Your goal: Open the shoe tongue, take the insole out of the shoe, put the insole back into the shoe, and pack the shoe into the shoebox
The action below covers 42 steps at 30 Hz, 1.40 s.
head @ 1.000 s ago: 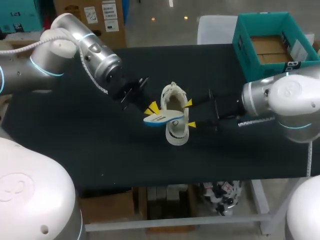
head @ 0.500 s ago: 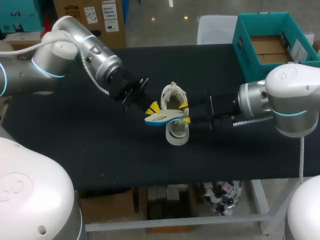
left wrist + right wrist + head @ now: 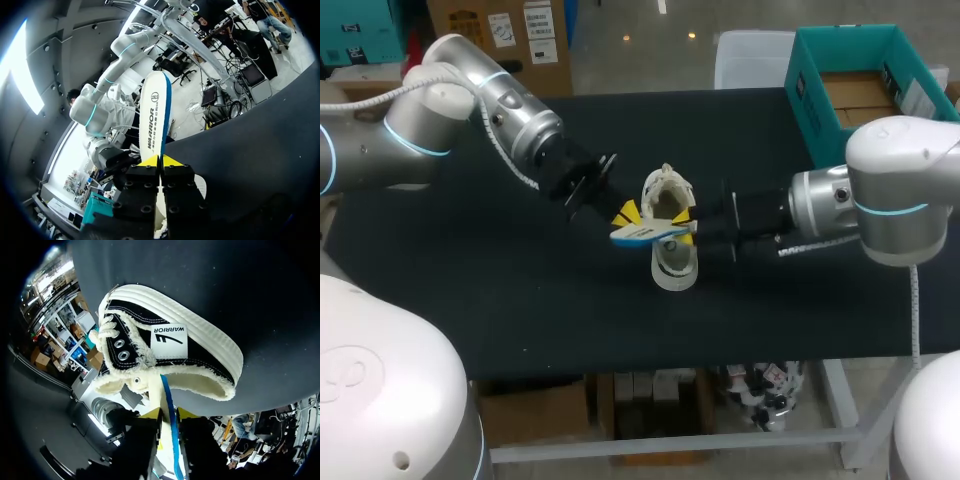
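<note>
On the black desk (image 3: pixel 470 300), near its middle, the shoe (image 3: pixel 672 268) lay with its insole (image 3: pixel 642 236) out and just above it. The left gripper (image 3: pixel 625 215) pinched one end and the right gripper (image 3: pixel 690 222) was closing on the other. Reinsertion, and packing into the far-right-corner shoebox (image 3: pixel 810 95), remained.

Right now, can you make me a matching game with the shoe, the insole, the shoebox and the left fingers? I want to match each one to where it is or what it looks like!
Things:
1. insole
2. shoe
3. shoebox
4. left fingers

Clues:
A. teal, at the table's far right corner
B. pinching one end of the insole
C. resting on the black table
D. white and blue, held up over the shoe

Right pairs: 1-D, 2-C, 3-A, 4-B.
</note>
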Each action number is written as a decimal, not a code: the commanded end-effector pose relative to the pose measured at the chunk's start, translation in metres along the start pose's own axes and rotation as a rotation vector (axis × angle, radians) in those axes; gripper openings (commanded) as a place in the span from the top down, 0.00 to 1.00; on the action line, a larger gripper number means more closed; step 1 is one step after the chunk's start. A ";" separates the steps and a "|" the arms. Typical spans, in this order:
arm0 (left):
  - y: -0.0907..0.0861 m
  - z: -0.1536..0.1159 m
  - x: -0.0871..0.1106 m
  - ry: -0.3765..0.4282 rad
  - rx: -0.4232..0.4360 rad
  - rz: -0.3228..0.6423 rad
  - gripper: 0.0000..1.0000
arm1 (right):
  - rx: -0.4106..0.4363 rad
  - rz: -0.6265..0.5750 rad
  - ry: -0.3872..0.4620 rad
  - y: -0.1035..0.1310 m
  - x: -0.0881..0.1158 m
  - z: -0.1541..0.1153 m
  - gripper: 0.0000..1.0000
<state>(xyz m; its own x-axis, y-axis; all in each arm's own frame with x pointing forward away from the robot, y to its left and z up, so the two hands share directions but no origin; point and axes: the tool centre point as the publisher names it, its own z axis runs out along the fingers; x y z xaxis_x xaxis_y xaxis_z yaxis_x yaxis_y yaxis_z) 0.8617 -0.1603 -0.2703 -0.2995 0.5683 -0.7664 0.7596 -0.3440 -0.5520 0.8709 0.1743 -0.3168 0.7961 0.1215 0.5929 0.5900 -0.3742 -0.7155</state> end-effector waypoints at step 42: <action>0.042 0.010 0.010 -0.167 -0.281 -0.154 0.87 | 0.050 -0.068 0.077 0.007 0.004 0.000 1.00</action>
<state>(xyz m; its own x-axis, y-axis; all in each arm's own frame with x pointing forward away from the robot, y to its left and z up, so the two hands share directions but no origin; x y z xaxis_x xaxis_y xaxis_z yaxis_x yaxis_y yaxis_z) 0.8868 -0.1750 -0.3049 -0.4933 0.4631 -0.7363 0.8150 -0.0497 -0.5773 0.8770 0.1734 -0.3182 0.7427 0.0729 0.6657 0.6479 -0.3296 -0.6867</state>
